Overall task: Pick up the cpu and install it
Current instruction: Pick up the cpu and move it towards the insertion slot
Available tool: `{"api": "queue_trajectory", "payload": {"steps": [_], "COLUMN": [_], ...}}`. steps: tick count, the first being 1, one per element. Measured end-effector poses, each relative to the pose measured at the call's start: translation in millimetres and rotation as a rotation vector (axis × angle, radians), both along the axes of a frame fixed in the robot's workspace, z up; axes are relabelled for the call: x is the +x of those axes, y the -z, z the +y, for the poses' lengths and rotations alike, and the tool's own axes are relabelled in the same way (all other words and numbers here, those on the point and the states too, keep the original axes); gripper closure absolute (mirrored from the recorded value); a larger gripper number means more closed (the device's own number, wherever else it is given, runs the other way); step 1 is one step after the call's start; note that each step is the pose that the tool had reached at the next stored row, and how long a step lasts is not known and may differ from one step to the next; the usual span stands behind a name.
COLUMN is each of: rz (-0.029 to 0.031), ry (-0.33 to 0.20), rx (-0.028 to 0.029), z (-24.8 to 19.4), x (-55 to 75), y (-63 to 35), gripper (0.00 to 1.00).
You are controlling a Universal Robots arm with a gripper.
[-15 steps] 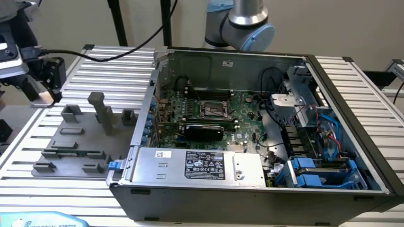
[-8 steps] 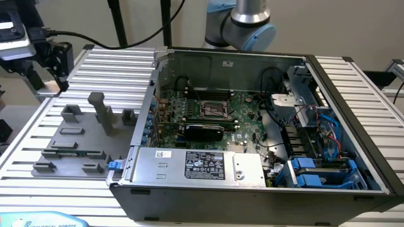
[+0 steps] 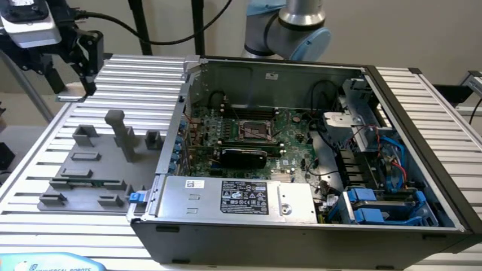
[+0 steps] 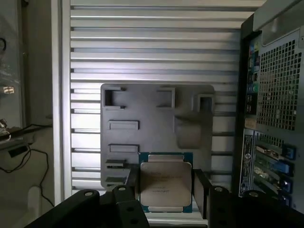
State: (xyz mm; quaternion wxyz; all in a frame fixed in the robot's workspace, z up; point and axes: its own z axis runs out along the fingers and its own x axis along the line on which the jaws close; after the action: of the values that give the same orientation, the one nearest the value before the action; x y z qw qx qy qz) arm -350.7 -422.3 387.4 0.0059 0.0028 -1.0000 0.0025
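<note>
The gripper (image 3: 71,90) hangs at the far end of the bench (image 3: 135,73) on the exterior view's left. It is well apart from the open computer case (image 3: 301,243).

**Gripper state.** In the wrist view, the gripper (image 4: 165,190) has its two black fingers (image 4: 200,187) set wide, one against each opposite edge of the cpu (image 4: 165,175). The chip is pinched between them.

**Position of the cpu.** The cpu lies flat in the grip with its silvery metal top facing the wrist camera and printed text visible on it. A green edge frames the chip. In the exterior view, the cpu (image 3: 73,95) appears as a pale flat piece at the fingertips, clear of the grey fixture plate (image 3: 83,186).

**Fixture plate.** The plate lies on the ribbed aluminium bench beside the case and carries several raised grey holders. A long green memory stick (image 3: 94,182) rests on it. In the wrist view, the fixture plate (image 4: 156,118) lies beyond the held chip.

**Computer case.** The case lies on its side with its cover off, exposing the green motherboard (image 3: 290,149). The dark, metal-framed socket (image 3: 252,131) sits near the middle of the board. The labelled power supply (image 3: 233,197) sits along the near wall. In the wrist view, the case's perforated rear panel (image 4: 278,90) stands beside the fixture plate.
</note>
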Motion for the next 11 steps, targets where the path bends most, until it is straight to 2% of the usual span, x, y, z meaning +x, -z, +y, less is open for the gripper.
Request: {"api": "queue_trajectory", "payload": {"steps": [5,11], "rz": [0.0015,0.0022], "ry": [0.0,0.0], "rx": [0.0022,0.0101], "z": [0.0,0.0], "x": [22.9,50.1], "y": [-11.2,-15.2], "gripper": [0.45,0.45]}}
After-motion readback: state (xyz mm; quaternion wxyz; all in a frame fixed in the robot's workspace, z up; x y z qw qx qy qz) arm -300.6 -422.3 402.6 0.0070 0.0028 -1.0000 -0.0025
